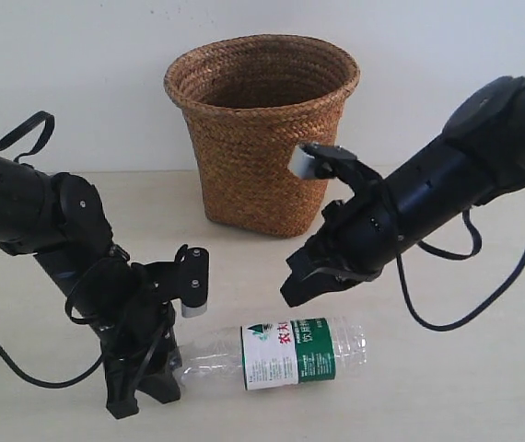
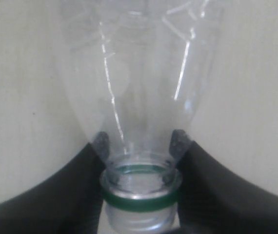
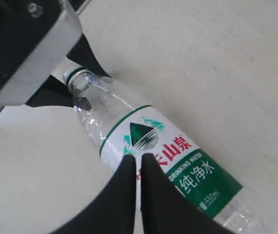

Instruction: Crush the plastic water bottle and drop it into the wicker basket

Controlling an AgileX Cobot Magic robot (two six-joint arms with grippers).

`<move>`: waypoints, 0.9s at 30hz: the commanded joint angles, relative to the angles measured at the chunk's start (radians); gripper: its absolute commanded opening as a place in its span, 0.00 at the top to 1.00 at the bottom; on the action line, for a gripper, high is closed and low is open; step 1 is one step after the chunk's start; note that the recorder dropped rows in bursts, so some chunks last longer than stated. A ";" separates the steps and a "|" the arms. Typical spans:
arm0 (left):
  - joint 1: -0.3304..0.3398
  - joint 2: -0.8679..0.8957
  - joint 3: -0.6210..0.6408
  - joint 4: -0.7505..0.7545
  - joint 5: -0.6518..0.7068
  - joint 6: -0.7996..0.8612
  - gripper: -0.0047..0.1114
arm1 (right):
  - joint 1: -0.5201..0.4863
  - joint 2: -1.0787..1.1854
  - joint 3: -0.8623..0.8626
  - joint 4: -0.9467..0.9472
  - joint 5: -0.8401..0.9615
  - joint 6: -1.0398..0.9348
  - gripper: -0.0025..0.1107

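Observation:
The clear plastic water bottle (image 1: pixel 281 354) lies on its side on the table, its green-and-white label facing up and its ribbed base toward the right. My left gripper (image 1: pixel 163 379) is shut on its neck; the left wrist view shows both black fingers pressing just above the green ring of the plastic water bottle (image 2: pixel 141 87). My right gripper (image 1: pixel 292 293) hovers above the label, its jaws shut and empty. In the right wrist view the plastic water bottle (image 3: pixel 178 161) lies below the right gripper (image 3: pixel 139 157). The brown wicker basket (image 1: pixel 262 129) stands upright behind.
A pale wall rises behind the basket. Black cables trail from both arms across the beige table (image 1: pixel 484 368). The left arm's body (image 1: pixel 41 212) crosses the left side, the right arm (image 1: pixel 456 175) the upper right.

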 commanded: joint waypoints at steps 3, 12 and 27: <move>-0.006 0.010 0.004 -0.030 -0.034 -0.012 0.93 | 0.035 0.097 -0.067 0.007 0.050 0.051 0.98; -0.006 0.011 0.004 -0.035 -0.038 -0.012 0.93 | 0.082 0.101 -0.135 -0.108 0.030 0.195 0.98; -0.006 0.011 0.004 -0.047 -0.037 -0.012 0.93 | 0.129 0.181 -0.135 -0.164 -0.031 0.237 0.98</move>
